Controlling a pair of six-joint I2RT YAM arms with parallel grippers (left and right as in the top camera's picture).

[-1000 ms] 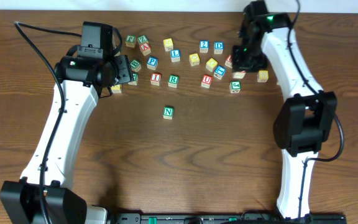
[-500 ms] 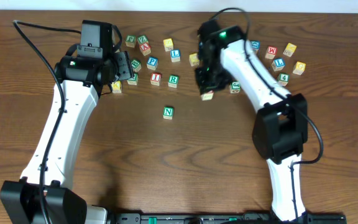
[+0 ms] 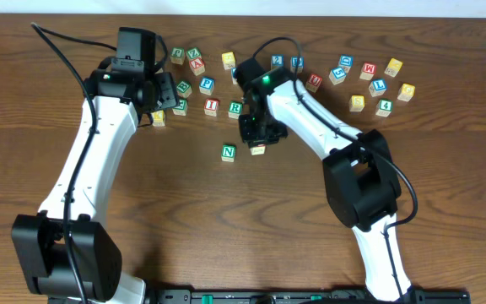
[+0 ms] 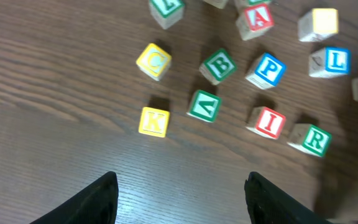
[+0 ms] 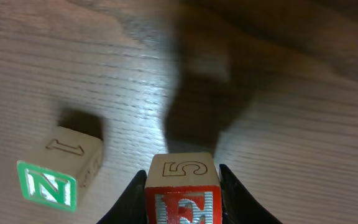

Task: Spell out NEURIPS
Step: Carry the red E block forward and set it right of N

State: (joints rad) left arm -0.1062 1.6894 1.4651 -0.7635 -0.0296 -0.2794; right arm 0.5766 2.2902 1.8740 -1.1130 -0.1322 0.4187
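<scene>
My right gripper [image 3: 258, 140] is shut on a cube with a red E face and a 5 on one side, held low over the table just right of the green N cube [image 3: 229, 153]. The N cube also shows in the right wrist view [image 5: 59, 173], to the left of my fingers. The red I [image 3: 212, 106], green R [image 3: 235, 108] and blue P [image 3: 207, 84] cubes lie behind, and show in the left wrist view as I [image 4: 267, 122], R [image 4: 312, 139] and P [image 4: 266, 70]. My left gripper [image 3: 168, 91] is open and empty [image 4: 182, 182] over bare wood.
Other cubes lie near the left gripper: yellow K [image 4: 154, 121], yellow C [image 4: 153, 61], green B [image 4: 219, 65], blue L [image 4: 333, 61], red A [image 4: 257, 17]. Several more cubes are scattered at the back right [image 3: 378, 86]. The right arm covers cubes at the back middle.
My right arm has swung left from the back-right cluster, carrying the E cube down to just right of the N cube. The left arm has barely moved.
</scene>
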